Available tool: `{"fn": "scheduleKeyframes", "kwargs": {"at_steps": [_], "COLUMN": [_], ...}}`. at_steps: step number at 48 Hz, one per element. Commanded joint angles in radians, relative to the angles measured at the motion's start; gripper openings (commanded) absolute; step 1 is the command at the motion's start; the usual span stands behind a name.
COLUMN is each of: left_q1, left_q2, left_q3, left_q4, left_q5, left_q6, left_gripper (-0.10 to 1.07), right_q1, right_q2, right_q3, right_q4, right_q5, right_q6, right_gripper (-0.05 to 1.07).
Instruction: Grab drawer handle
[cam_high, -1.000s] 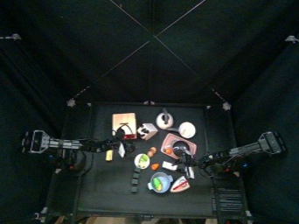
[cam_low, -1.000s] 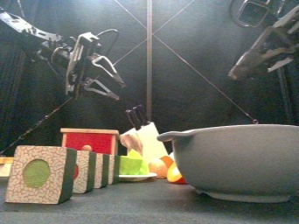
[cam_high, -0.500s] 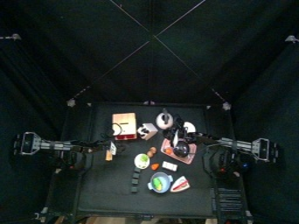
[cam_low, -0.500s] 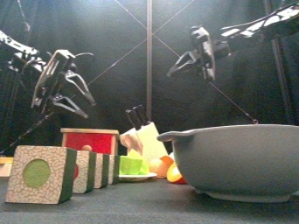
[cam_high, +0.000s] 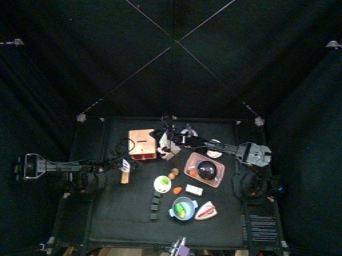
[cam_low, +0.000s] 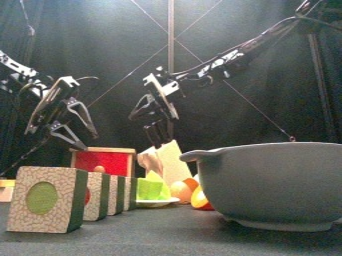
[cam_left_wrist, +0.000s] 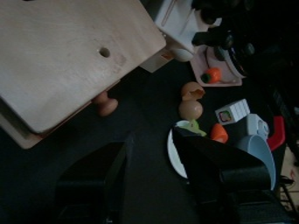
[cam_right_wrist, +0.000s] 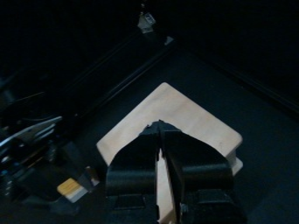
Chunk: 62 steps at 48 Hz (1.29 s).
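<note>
While right claw (cam_right_wrist: 160, 179) hovers nearly shut, drawer (cam_right_wrist: 176, 122) lies directly beneath.

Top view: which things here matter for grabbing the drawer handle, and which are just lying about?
For the job:
drawer
right gripper, reaching across to the drawer
left gripper, open beside the drawer

Lying about:
pink tray with dark bowl
plate
grey bowl
wooden blocks

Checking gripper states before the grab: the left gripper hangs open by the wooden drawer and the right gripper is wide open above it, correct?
Not quite: the right gripper is nearly shut, as the right wrist view shows, above the drawer. The left gripper is open.
</note>
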Motion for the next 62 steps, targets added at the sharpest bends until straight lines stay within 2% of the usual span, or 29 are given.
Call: {"fn": "scheduleKeyframes", "kwargs": {"at_steps": [1,8,13,17,24,37,52,62], "left_q1": [0.009,0.011,0.014,0.014,0.014,0.009,0.021,0.021], "left_q2": [0.011,0.018,0.02,0.025,0.038,0.089,0.095,0.095], "left_q3": [-0.023,-0.025,-0.025,-0.031,-0.025,-0.031,-0.034,-0.037], "left_q4": [-0.008,-0.006,-0.008,-0.015,-0.018,-0.034,-0.032,-0.034], "left_q5": [-0.009,-0.009,-0.021,-0.026,-0.028,-0.028,-0.034,-0.032], "left_q6": [0.002,0.002,0.002,0.002,0.002,0.002,0.002,0.002], "left_gripper": [0.8,0.8,0.8,0.8,0.8,0.8,0.8,0.8], "right_q1": [-0.018,-0.052,-0.052,-0.051,-0.031,0.012,0.014,0.018], "right_q2": [-0.008,0.025,0.086,0.109,0.086,0.052,-0.026,0.012], "right_q3": [-0.051,-0.098,-0.138,-0.133,-0.074,-0.023,-0.023,-0.015], "right_q4": [-0.005,-0.006,0.002,0.002,-0.003,0.0,-0.009,0.0], "right_q5": [0.003,0.077,0.08,0.089,0.092,0.087,0.08,0.051], "right_q6": [-0.003,-0.005,-0.005,-0.005,-0.006,-0.006,-0.008,-0.008], "right_gripper": [0.11,0.08,0.05,0.05,0.05,0.05,0.04,0.04]}}
